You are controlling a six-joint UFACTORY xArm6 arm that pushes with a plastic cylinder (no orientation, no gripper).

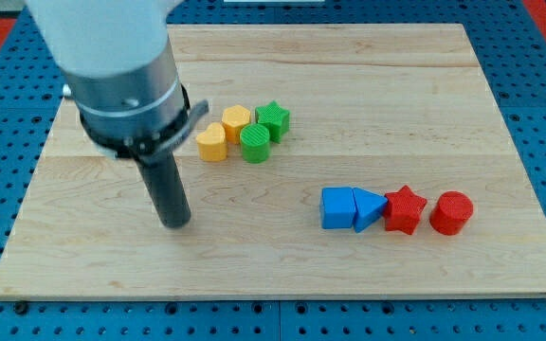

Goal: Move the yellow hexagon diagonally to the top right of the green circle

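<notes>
The yellow hexagon [236,122] sits in a tight cluster left of the board's centre. The green circle [255,143] lies just below and to its right, touching it. A green star [273,120] is to the hexagon's right and a yellow heart-like block [212,142] is to its lower left. My tip [175,223] rests on the board well below and to the left of the cluster, apart from every block.
A row of blocks lies at the lower right: a blue cube [336,207], a blue triangle [369,208], a red star [404,209] and a red circle [451,212]. The wooden board [500,95] ends in a blue pegboard surround.
</notes>
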